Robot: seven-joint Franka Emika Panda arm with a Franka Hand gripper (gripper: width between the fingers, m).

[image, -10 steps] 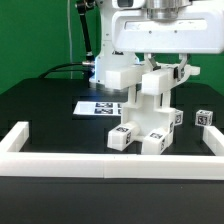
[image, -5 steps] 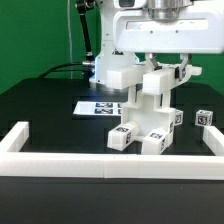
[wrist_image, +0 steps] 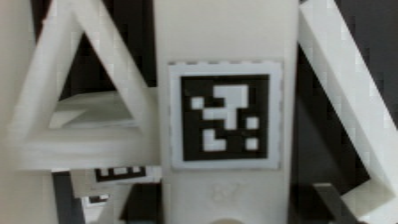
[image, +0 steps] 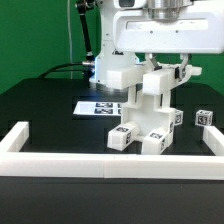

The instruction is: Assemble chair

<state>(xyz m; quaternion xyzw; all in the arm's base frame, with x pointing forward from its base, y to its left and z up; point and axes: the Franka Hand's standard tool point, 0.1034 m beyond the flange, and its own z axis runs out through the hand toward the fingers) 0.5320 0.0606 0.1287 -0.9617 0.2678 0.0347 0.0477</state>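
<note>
One long white border rail (image: 110, 165) runs along the bottom of the frame, likely so loose parts cannot slide off the black table (image: 40, 110). Behind it, in the middle, the blocky matte white chair (image: 148, 115) stands half built, feet down. Its small black-and-white square tags (image: 122, 130) show patterns only, with no words to read. One tag on a white post (wrist_image: 222, 40) fills the wrist view. A small white tagged cube (image: 205, 118) waits at the right. Farther back, left of centre, lies the flat white marker board (image: 98, 107). At the top, the glossy white robot arm's pincer (image: 165, 66) sits over the chair's top, maybe to steady it. It is pinching the chair.
</note>
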